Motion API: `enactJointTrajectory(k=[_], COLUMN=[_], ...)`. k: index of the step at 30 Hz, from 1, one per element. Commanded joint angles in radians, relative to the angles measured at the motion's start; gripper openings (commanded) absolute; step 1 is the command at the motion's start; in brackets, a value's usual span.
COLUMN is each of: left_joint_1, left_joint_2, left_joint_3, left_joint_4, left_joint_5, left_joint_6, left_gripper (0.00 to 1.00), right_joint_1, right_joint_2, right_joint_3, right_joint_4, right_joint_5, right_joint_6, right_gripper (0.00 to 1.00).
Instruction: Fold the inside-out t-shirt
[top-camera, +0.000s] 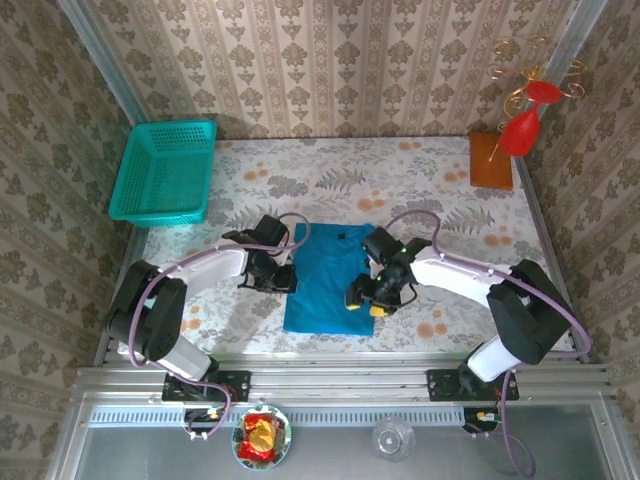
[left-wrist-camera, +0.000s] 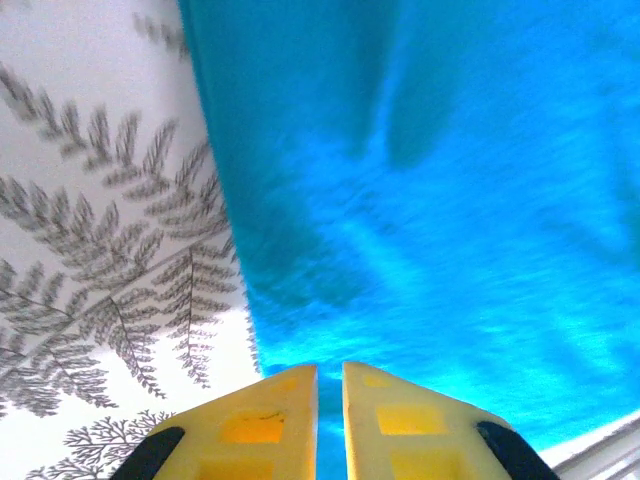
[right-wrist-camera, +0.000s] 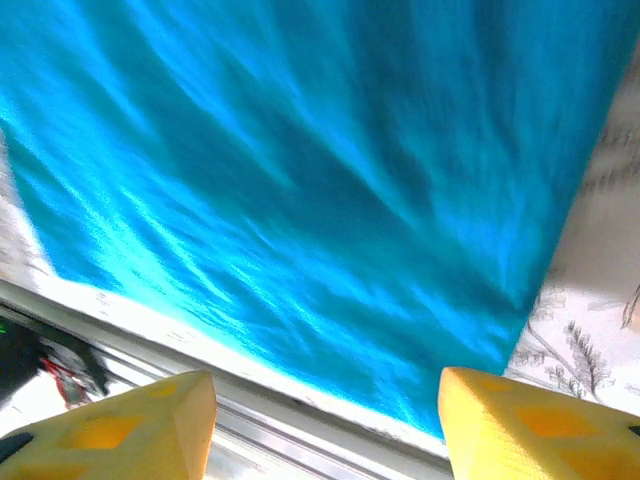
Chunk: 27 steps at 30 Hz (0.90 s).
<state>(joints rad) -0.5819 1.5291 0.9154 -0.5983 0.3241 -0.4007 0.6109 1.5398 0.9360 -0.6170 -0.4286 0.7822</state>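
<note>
We see the inside-out t-shirt (top-camera: 322, 285) lying flat as a narrow blue rectangle on the floral counter (top-camera: 300, 175), between both arms. The left hand (left-wrist-camera: 330, 400) is closed to a thin slit, hovering over the shirt's left edge. The right hand (right-wrist-camera: 325, 430) hangs over the shirt's near right corner, its yellow fingers (right-wrist-camera: 530, 425) wide apart and gripping nothing.

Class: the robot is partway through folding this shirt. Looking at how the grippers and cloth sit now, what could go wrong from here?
1. The left gripper is shut right at the shirt's left edge, so any grip may be thin and cloth could slip out on lifting.
2. The right gripper is open over the shirt, so a left-only pull may skew the fold.
3. The hem lies close to the table's near edge and could be dragged over.
</note>
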Motion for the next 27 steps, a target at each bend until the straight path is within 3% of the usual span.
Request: enactJointTrajectory(k=[1,9,16,27], left_joint_1=[0.004,0.037,0.086,0.093], left_joint_2=[-0.016,0.146,0.257,0.258], left_joint_3=[0.066,0.14,0.092,0.062], left_joint_4=[-0.041,0.015,0.076,0.076], left_joint_5=[-0.014,-0.023,-0.025,-0.038], left_joint_6=[0.003,0.035,0.062,0.065], left_gripper=[0.16,0.13,0.11,0.11], right_joint_1=[-0.075,-0.23,-0.312,-0.365], right_joint_2=[0.004,0.201,0.406,0.47], right_joint_3=[0.076,0.26,0.394,0.531], right_joint_4=[-0.034,0.066,0.116,-0.065], right_joint_5=[0.035,-0.067,-0.168,0.057], right_joint_6=[-0.053,-0.124,-0.15,-0.255], right_gripper=[0.62,0.61,0.57,0.53])
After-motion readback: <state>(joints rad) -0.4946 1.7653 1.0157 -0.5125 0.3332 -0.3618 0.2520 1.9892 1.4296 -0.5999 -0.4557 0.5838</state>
